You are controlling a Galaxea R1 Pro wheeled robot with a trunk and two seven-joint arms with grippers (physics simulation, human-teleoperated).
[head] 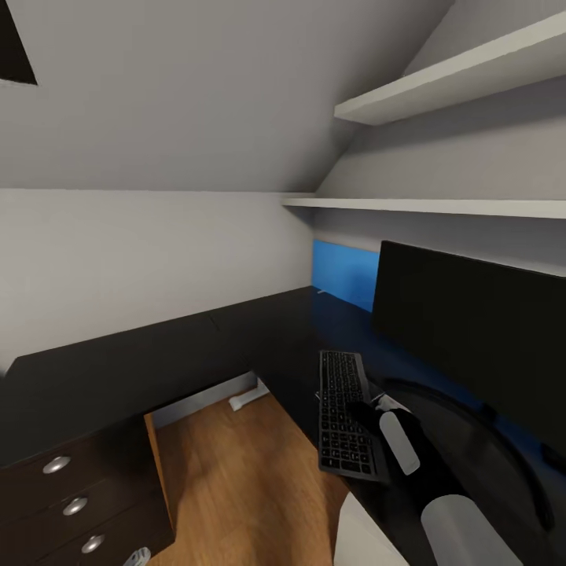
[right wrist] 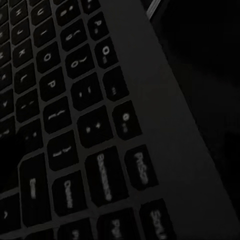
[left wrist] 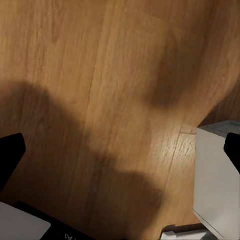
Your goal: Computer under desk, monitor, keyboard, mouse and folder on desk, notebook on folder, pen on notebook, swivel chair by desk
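Your right arm (head: 440,487) fills the near corner of the head view, white and black, reaching out over the black surface (head: 236,330) so that its right end effector (head: 376,410) sits at the long edge of the keyboard (head: 343,413); whether its fingers are spread or pressed together you cannot tell, for the wrist camera looks straight down on dark keys (right wrist: 75,140) and a grey border with only one black fingertip in sight, at the left edge, and whether it touches the keyboard is equally unclear; the left end effector (left wrist: 120,150) hangs spread and empty over the wooden floor (left wrist: 100,75), one black fingertip (left wrist: 10,152) at each side of its view, beside a white block (left wrist: 217,175) that you cannot identify; as for progress, I judge two items settled: the monitor (head: 472,338) stands on the surface, wide and black on its curved stand, and the keyboard lies flat just in front of it, slim, silver-grey with dark keys, one short end close to the front edge of the surface; it may want a small nudge to sit squarely beside the screen; the mouse, folder, notebook, pen and chair remain ahead of you, and the computer cannot be checked from here; drawer knobs (head: 75,505) glint at the near left; a blue panel (head: 344,271) backs the corner.
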